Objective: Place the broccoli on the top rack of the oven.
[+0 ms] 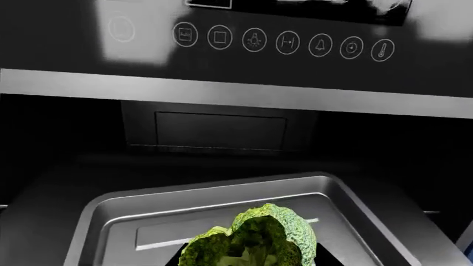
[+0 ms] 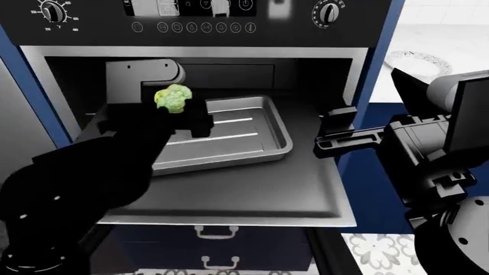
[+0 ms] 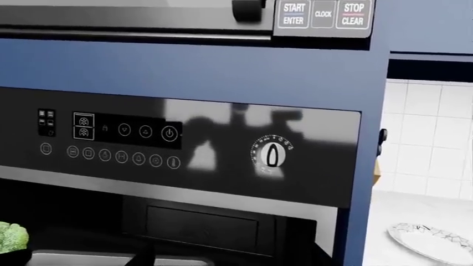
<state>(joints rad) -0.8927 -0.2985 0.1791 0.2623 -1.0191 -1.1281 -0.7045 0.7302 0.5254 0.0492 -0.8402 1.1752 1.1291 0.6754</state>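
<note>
The left gripper (image 2: pixel 182 114) is clamped on the broccoli (image 2: pixel 173 98), holding it above the near left part of the silvery top rack (image 2: pixel 252 137), which is pulled out of the open oven (image 2: pixel 229 26). The right gripper (image 2: pixel 330 133) hangs beside the rack with its fingers apart, holding nothing.

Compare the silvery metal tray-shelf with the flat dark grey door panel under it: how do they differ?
The silvery metal tray-shelf has a raised rim, rounded corners and two long ridges; the flat dark grey door panel is smooth and rimless. The tray-shelf is bright and smaller; the door panel is darker and wider, reaching past the tray towards the camera. The bumpy light-green broccoli is over the tray, not over the bare door. Both lie about level.
</note>
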